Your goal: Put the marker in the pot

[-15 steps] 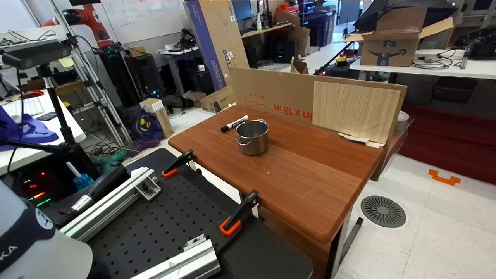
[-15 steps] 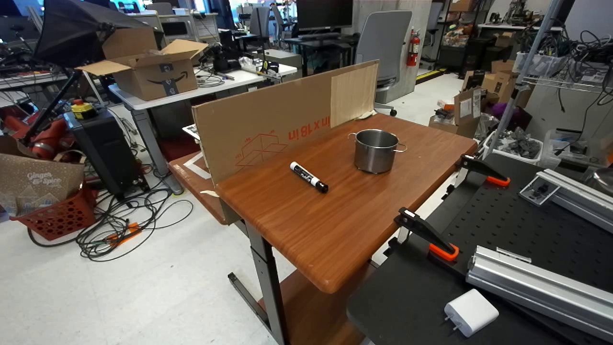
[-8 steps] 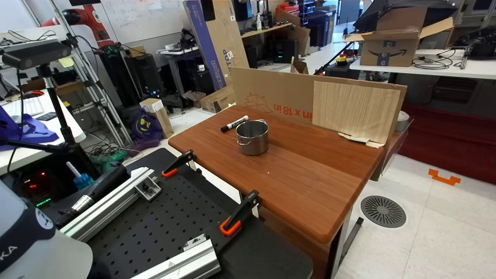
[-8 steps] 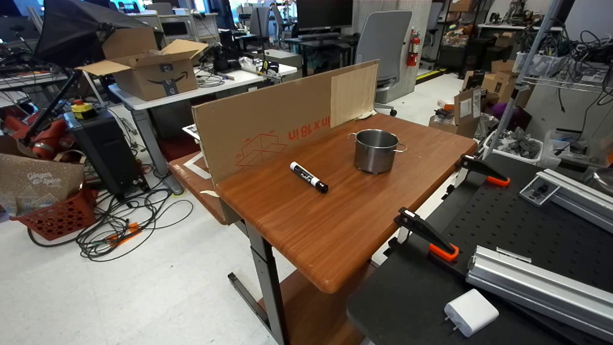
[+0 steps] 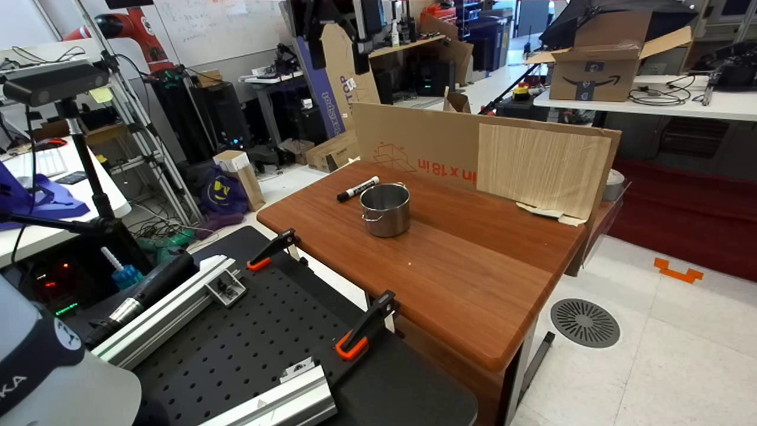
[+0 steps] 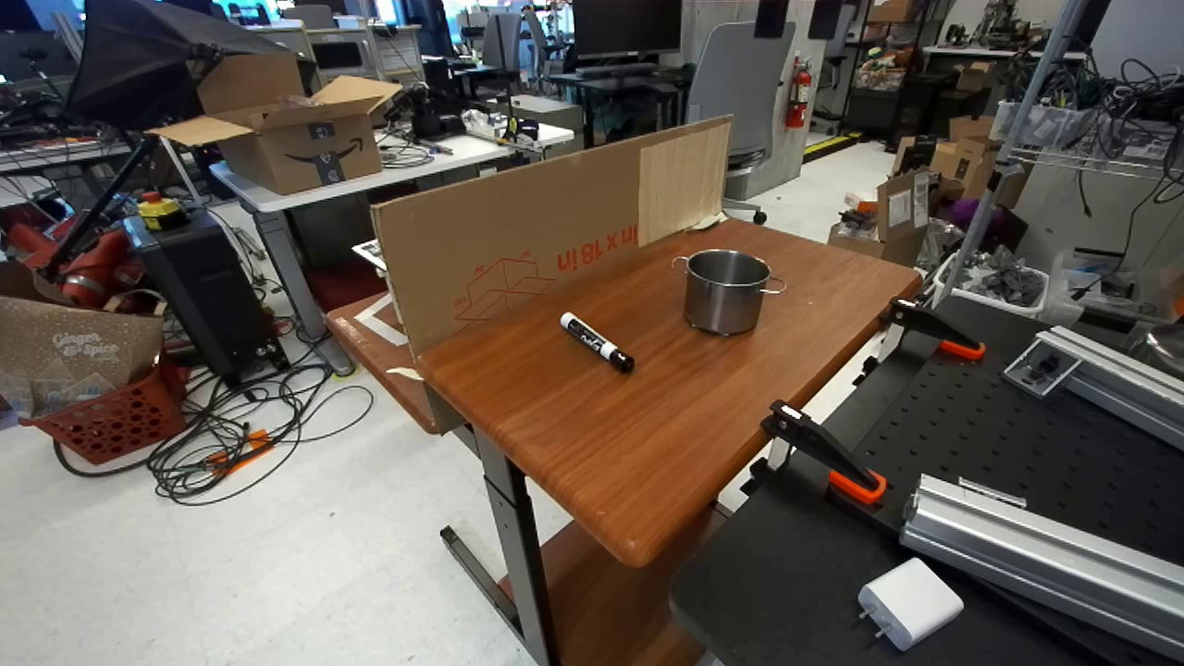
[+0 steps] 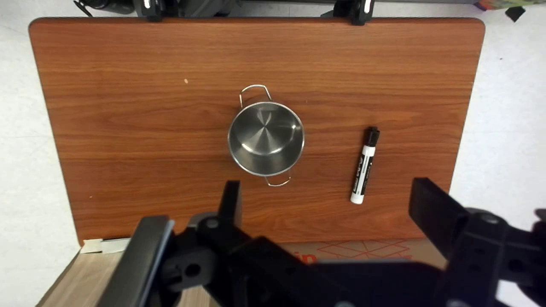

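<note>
The marker, white with a black cap and dark label, lies flat on the brown table in both exterior views (image 5: 358, 188) (image 6: 597, 342) and in the wrist view (image 7: 362, 174). The pot, silvery metal with two wire handles, stands upright near it in both exterior views (image 5: 387, 220) (image 6: 721, 301). In the wrist view the pot (image 7: 265, 136) shows no contents, and the marker lies to its right. My gripper (image 7: 327, 182) is open with nothing between its fingers, high above the table. It shows at the top edge of both exterior views (image 5: 340, 64) (image 6: 798, 23).
A cardboard panel (image 5: 426, 145) stands upright along one long edge of the table (image 5: 473, 278). Two orange-and-black clamps (image 6: 828, 453) (image 6: 939, 328) sit at the opposite edge, beside a black perforated board (image 6: 1091, 416) with metal rails.
The gripper has come down into view at the top of both exterior views. The marker and the pot have not moved.
</note>
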